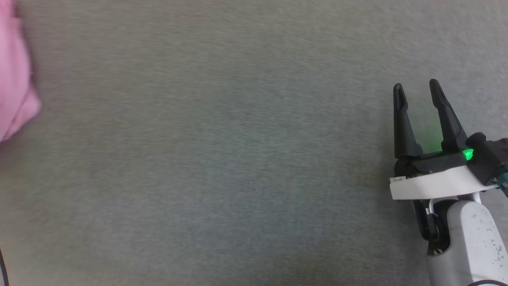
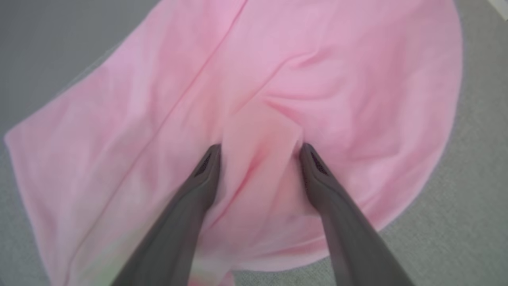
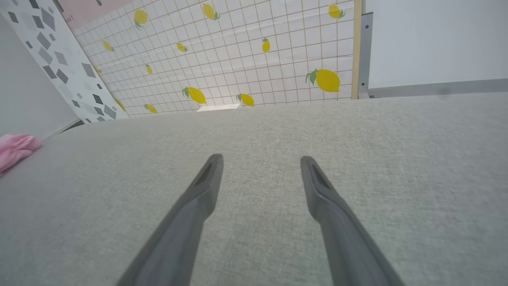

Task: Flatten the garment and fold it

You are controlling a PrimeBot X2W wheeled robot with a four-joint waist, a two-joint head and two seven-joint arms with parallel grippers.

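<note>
The head camera looks steeply down on the desk (image 1: pixel 238 159) from behind the right tool (image 1: pixel 416 83). The left wrist camera sits close over the garment (image 2: pixel 357 79), behind the left tool (image 2: pixel 260 146). The right wrist camera skims low across the desk toward a lemon-print wall (image 3: pixel 258 59). It shares the garment's edge, well left of its tool, with the head view.

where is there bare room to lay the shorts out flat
Bare: the grey surface between the garment at the head view's left edge and the right pincer. Crowded: far left, where the open left pincer straddles a garment fold.
</note>
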